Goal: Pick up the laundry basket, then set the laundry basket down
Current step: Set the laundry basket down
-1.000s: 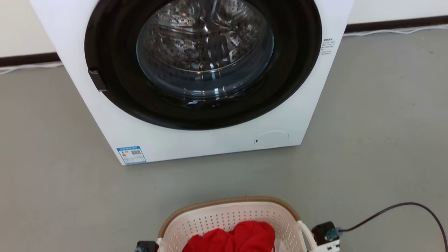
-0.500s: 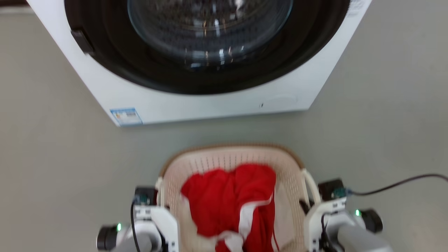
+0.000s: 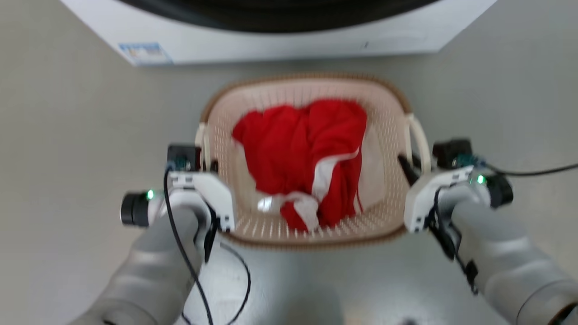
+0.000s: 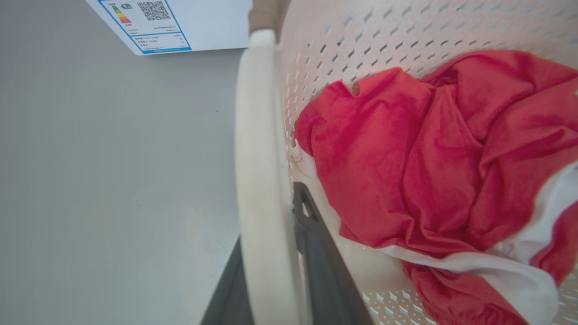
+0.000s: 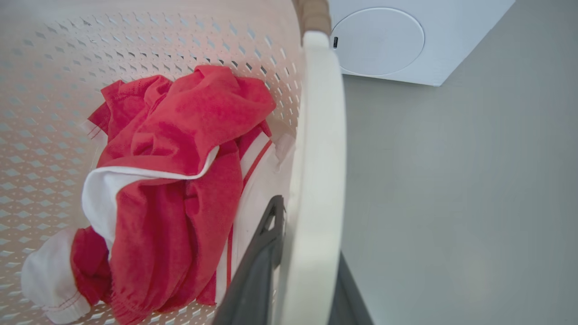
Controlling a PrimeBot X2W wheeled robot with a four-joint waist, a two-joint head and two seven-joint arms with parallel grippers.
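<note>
Two handles, two grips: my left jaws clench the left handle [image 4: 255, 180], my right jaws the right handle [image 5: 316, 180]; the laundry basket [image 3: 307, 80] spans frame centre between them.

Left gripper [image 4: 270, 225] jaws astride the white handle [image 4: 255, 135] of the laundry basket [image 4: 406, 27], red-and-white cloth [image 4: 429, 158] inside.

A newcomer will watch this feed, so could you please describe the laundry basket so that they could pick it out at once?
Find the big white washer at the head view's top. Just before it, between the left gripper and right gripper, is the laundry basket. It alone is cream and perforated, with a brown rim, holding red-and-white clothing.
</note>
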